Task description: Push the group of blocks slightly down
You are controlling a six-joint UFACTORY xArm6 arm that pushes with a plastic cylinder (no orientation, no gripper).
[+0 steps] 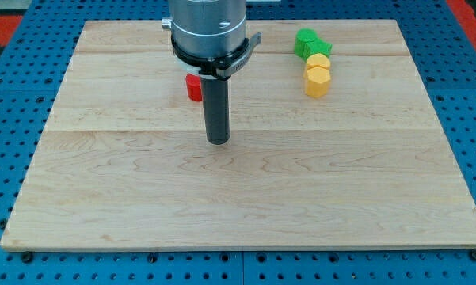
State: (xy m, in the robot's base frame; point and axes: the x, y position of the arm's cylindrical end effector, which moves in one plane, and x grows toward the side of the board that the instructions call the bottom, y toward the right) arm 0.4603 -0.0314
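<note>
A group of blocks sits at the view's upper right: a green block at the top, a yellow block touching it below, and a yellow hexagonal block just under that. A red block lies left of centre, partly hidden behind my rod. My tip rests on the wooden board near its middle, below and slightly right of the red block and well to the left of the group.
The wooden board lies on a blue perforated base. The arm's grey metal mount hangs over the board's top centre.
</note>
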